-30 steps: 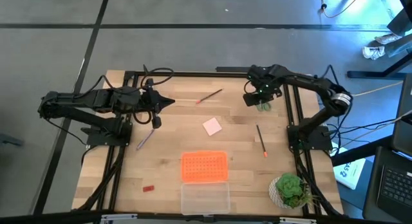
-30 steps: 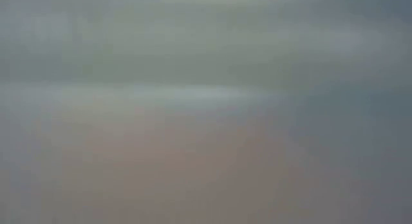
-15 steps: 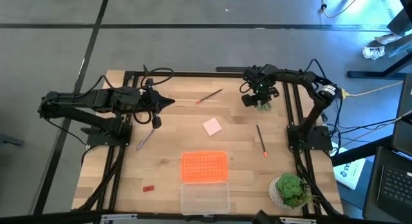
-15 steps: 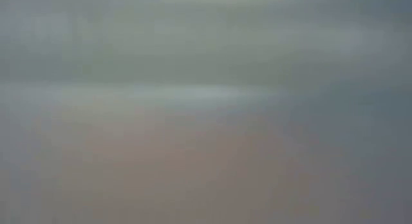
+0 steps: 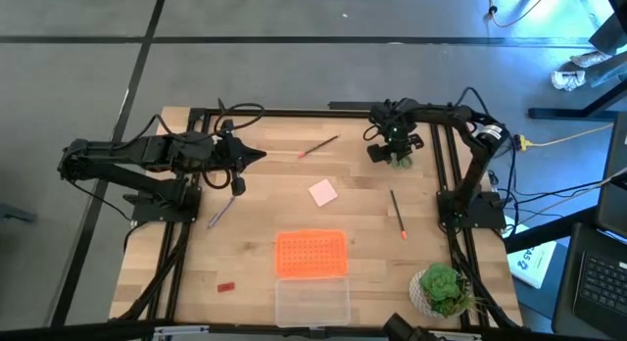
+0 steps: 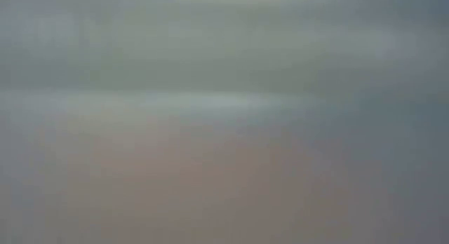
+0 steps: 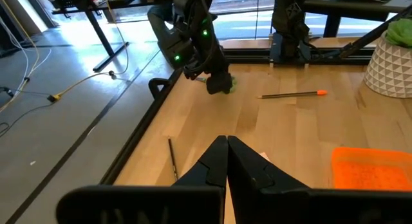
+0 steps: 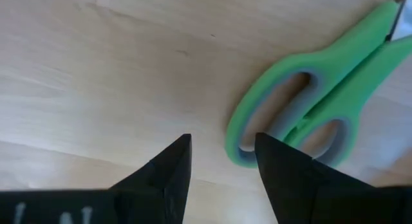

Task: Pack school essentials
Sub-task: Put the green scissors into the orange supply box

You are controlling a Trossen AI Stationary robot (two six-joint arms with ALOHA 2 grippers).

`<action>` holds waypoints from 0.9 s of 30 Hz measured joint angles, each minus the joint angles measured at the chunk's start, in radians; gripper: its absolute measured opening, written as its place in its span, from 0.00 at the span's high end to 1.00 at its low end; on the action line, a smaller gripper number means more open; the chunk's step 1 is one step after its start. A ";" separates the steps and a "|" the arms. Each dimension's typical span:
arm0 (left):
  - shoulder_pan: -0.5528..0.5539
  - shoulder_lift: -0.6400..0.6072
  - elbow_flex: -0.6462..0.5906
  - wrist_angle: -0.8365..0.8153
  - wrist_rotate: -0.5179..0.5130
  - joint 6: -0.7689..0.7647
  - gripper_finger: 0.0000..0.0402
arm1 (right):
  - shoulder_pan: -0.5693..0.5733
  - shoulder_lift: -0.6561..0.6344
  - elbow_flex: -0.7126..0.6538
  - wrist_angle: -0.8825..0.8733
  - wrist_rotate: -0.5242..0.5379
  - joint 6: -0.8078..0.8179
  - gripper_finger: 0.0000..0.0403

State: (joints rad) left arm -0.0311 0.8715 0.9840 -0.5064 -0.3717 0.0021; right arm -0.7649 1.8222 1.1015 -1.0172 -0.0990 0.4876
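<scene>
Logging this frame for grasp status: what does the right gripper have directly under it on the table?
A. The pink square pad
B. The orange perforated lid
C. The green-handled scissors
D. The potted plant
C. The right wrist view shows the right gripper open just above the green-handled scissors lying flat on the wood, not gripped; the high view places this gripper at the table's far right corner.

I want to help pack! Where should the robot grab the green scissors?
Probably at the handles: the green scissors lie flat on the wooden table, so coming straight down from above suits them. The right hand, open, hovers beside the handle loops; its fingers could pinch across the two loops, the thickest part.
</scene>
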 joint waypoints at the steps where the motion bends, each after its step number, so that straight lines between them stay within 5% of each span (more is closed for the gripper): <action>1: 0.000 0.000 0.000 0.000 0.000 0.000 1.00 | -0.002 0.005 0.000 0.001 0.000 -0.002 0.57; 27: 0.000 0.000 0.000 0.002 0.000 0.000 1.00 | 0.044 0.065 0.000 0.015 -0.074 -0.235 0.57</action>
State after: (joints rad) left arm -0.0315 0.8715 0.9836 -0.5049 -0.3721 0.0025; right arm -0.7207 1.8874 1.1015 -1.0020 -0.1728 0.2523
